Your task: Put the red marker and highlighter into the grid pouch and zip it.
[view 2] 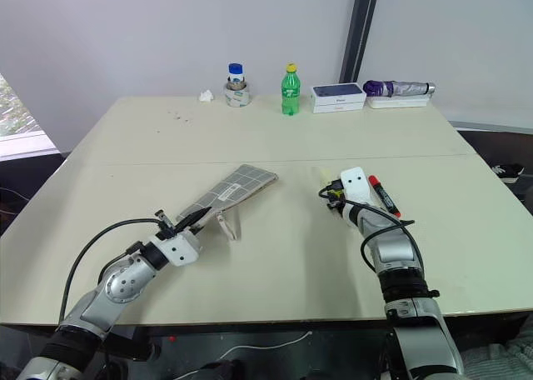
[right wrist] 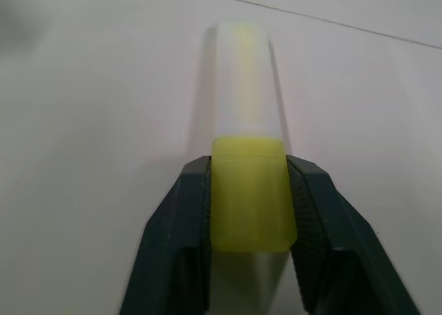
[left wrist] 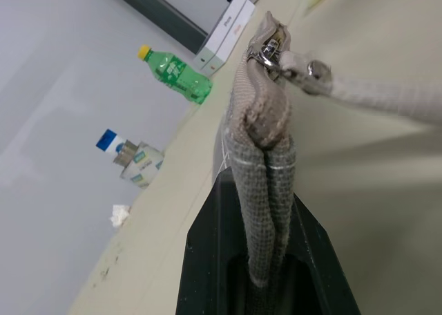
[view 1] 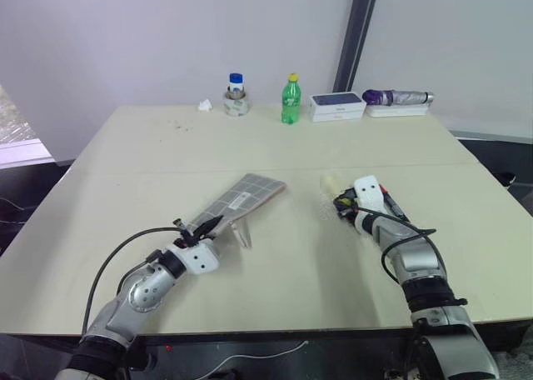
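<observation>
Right wrist view: the right gripper has its jaws pinched on the yellow cap of the highlighter, pale body pointing away over the surface. The red marker lies on the surface just beside that gripper. The left gripper, jaws pressed on one edge of the pouch, holds it tilted, its far end resting on the surface, zipper pull dangling.

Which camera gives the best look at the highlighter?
The right wrist view: the highlighter lies large and central, yellow cap between the right claw's fingers, pale body ahead. In the head views the claw hides most of it.
</observation>
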`<action>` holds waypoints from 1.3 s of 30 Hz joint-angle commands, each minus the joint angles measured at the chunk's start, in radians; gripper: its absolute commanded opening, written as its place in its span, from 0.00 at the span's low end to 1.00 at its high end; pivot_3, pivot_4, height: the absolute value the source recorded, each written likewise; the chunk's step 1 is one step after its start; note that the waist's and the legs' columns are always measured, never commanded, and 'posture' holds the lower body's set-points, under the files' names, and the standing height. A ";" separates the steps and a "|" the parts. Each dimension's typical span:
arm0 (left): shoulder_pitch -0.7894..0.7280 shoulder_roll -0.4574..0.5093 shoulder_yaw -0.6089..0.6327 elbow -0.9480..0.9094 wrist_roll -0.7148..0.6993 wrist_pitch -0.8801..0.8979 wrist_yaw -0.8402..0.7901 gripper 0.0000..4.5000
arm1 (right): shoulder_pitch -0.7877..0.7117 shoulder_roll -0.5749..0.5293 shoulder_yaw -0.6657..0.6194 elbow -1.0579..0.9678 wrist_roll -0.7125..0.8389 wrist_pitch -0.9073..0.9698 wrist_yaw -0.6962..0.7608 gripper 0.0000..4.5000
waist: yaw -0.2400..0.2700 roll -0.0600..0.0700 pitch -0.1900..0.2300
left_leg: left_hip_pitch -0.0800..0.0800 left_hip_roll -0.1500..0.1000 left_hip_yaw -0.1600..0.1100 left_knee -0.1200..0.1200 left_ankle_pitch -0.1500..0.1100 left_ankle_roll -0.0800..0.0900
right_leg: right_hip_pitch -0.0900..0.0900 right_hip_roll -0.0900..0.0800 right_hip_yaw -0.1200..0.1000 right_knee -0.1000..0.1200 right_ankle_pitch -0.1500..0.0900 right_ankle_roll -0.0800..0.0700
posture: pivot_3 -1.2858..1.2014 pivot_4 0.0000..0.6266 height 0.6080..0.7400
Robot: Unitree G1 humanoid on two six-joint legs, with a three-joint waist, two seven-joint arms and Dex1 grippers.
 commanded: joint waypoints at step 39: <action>-0.021 -0.054 -0.007 -0.064 -0.071 0.055 -0.067 0.00 | 0.142 -0.088 0.182 -0.438 0.098 -0.124 0.452 0.20 | 0.000 0.000 0.000 | -0.002 0.000 -0.001 0.002 0.002 -0.003 | -0.001 0.001 0.000 0.000 0.001 0.001 | 0.52 0.24 1.00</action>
